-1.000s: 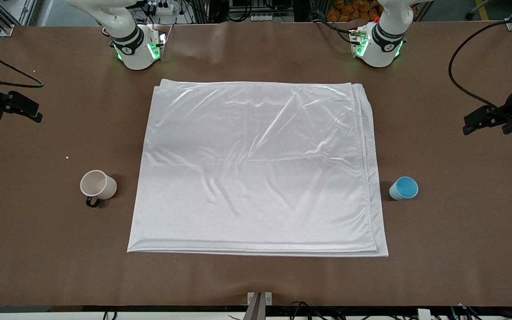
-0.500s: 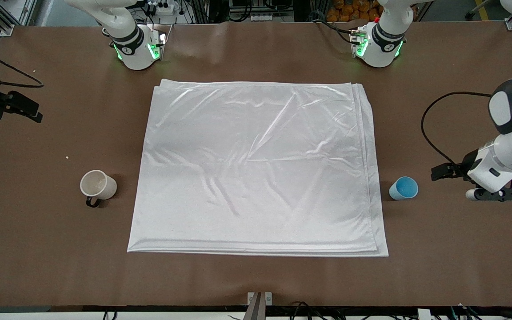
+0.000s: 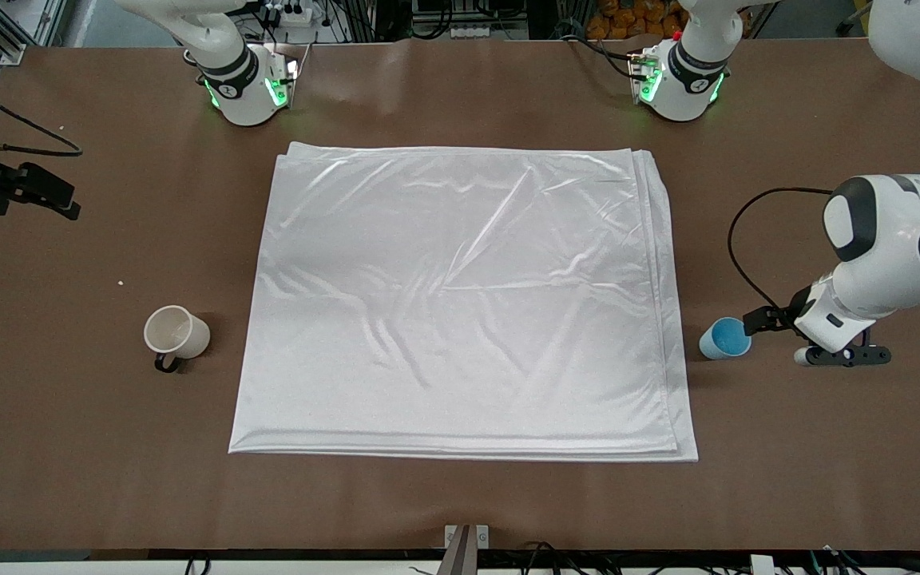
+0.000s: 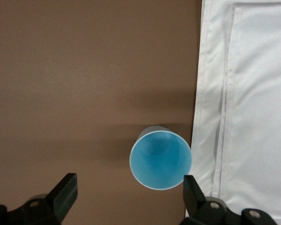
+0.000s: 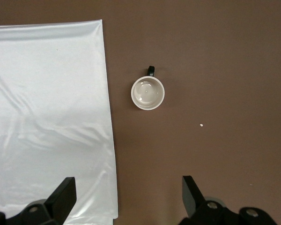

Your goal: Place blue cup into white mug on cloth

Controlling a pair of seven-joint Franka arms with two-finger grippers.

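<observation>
The left gripper [image 4: 126, 192], jaws wide and empty, hovers beside the blue cup [image 3: 725, 339]; next it must straddle and close. The right gripper [image 5: 126, 192], spread empty, waits high near the white mug [image 3: 176, 334].

— Surface? 
— One brown table [image 3: 460, 503].

— Items lying directly on it? 
— A cloth [image 3: 460, 303], white, folded, spread flat at the middle. A white mug [image 3: 176, 333], upright, stood on bare table just beside the cloth's edge toward the right arm's end. A blue cup [image 3: 724, 339], upright, stood just beside the cloth's edge toward the left arm's end. A tiny white crumb [image 3: 120, 282] lay near the mug.
</observation>
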